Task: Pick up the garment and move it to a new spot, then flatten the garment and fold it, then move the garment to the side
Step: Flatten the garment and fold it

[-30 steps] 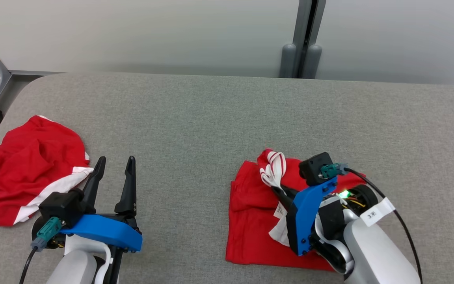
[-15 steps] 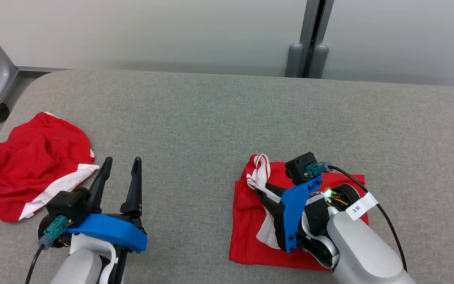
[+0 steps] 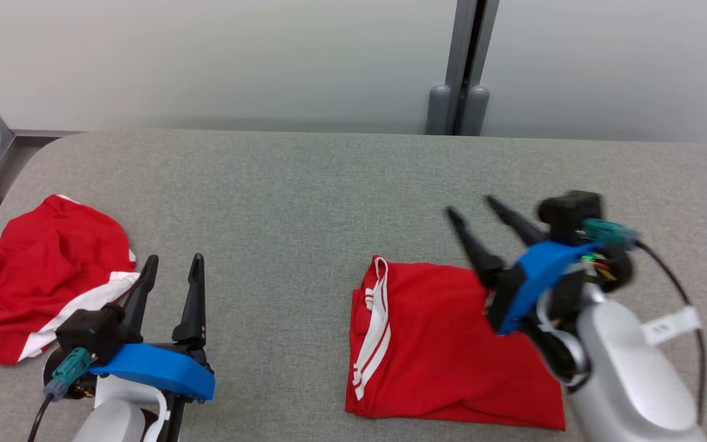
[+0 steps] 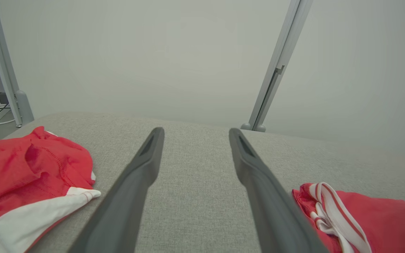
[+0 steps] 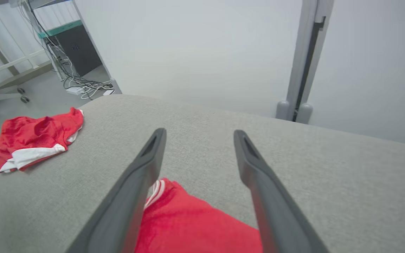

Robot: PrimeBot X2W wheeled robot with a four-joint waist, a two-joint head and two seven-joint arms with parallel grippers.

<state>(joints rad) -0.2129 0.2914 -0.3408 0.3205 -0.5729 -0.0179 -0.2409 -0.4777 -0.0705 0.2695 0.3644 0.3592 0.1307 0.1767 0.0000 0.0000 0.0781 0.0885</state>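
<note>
Grey table, folded garment, blurred tag

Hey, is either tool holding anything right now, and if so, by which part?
Nothing is held. The right tool hovers open over the folded red garment, gripping no part of it; the left tool is open and empty.

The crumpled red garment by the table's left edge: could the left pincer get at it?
Probably yes. The left pincer stands open right beside the crumpled garment, which lies on the table with nothing on top of it and nothing between the two.
</note>
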